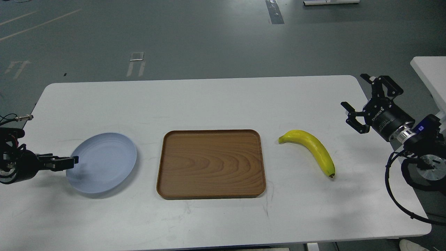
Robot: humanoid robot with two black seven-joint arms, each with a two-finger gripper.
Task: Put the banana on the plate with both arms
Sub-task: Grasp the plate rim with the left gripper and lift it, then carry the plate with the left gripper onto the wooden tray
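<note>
The yellow banana (pixel 312 148) lies on the white table, right of the wooden tray, with its dark tip toward me. The pale blue-grey plate (pixel 108 160) sits empty at the left. My left gripper (pixel 74 161) is low at the plate's left rim, its fingertips at or just over the edge. It is seen side-on and dark, so I cannot tell its fingers apart. My right gripper (pixel 353 90) is open and empty, raised to the right of the banana and apart from it.
A rectangular brown wooden tray (pixel 163 164) lies between plate and banana. The white table's (pixel 223 101) rounded right edge is under my right arm. Another white table corner (pixel 430 69) stands at the far right.
</note>
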